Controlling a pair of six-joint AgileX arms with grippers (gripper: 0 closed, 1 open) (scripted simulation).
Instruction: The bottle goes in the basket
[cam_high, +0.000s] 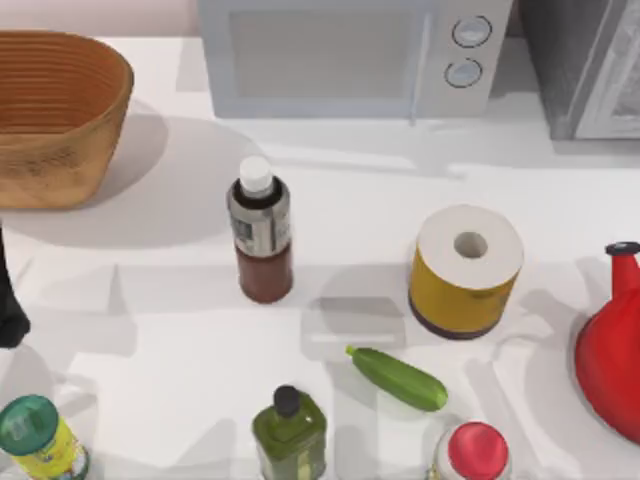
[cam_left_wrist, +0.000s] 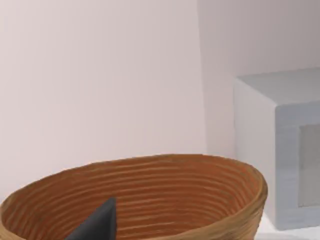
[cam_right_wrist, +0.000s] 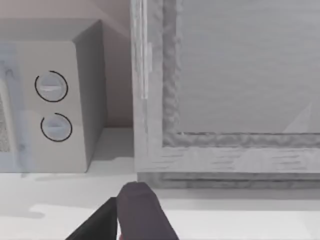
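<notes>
A: Two task items on the white table (cam_high: 180, 300). The bottle (cam_high: 263, 235), white cap, dark neck, grey label, reddish-brown lower body, stands upright near the table's middle, a bit left of centre. Nothing grips it.

B: And the basket?

A: The basket (cam_high: 55, 115), tan-orange wicker w/ ribbed inner walls, sits at the far left corner, well apart from the bottle. From the left wrist cam its rim (cam_left_wrist: 150, 167) spans the lower half, w/ the microwave's side (cam_left_wrist: 280, 150) beside it.

B: Where are the arms?

A: Left arm (cam_high: 8, 300): a dark shape at the table's left edge, in front of the basket. One dark finger (cam_left_wrist: 97, 225) pokes up before the basket's wall; whether the fingers are wide or narrow, can't tell. Right wrist cam faces the microwave (cam_right_wrist: 50, 100) w/ two round dials and a grey cabinet (cam_right_wrist: 225, 90); one finger (cam_right_wrist: 142, 212) shows, spread can't be judged either.

B: Other stuff?

A: Microwave (cam_high: 340, 55) at the back. Right of the bottle, a paper roll in a yellow wrap (cam_high: 466, 270). Near it a cucumber (cam_high: 398, 377). Along the front edge: green-lidded jar (cam_high: 38, 437), squat olive-green bottle w/ black cap (cam_high: 290, 430), red-lidded jar (cam_high: 473, 452). A red kettle (cam_high: 612, 345) at the right edge.
</notes>
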